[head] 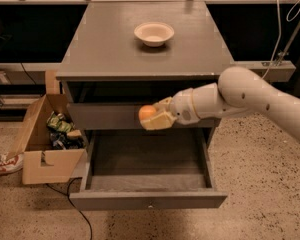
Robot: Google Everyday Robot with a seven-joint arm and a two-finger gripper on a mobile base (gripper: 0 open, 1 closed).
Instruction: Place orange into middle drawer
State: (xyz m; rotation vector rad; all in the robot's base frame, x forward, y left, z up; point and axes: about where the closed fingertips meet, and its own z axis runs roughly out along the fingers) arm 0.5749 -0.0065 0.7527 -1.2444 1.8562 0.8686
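Gripping orange (147, 113), gripper (152, 119) above open middle drawer (147, 200).

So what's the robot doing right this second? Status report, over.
Gripper shut on orange, above open middle drawer. Orange not yet in. White bowl up on cabinet top, not in the way.

— What's underfoot?
— Speckled terrazzo floor (260, 216). Grey cabinet (105, 44) at centre, cardboard box (37, 159) at 9 o'clock, pale rail (250, 0) at 12 o'clock
— And the gripper (153, 118)?
— Centre, before the cabinet's front, clasping the orange (146, 112)
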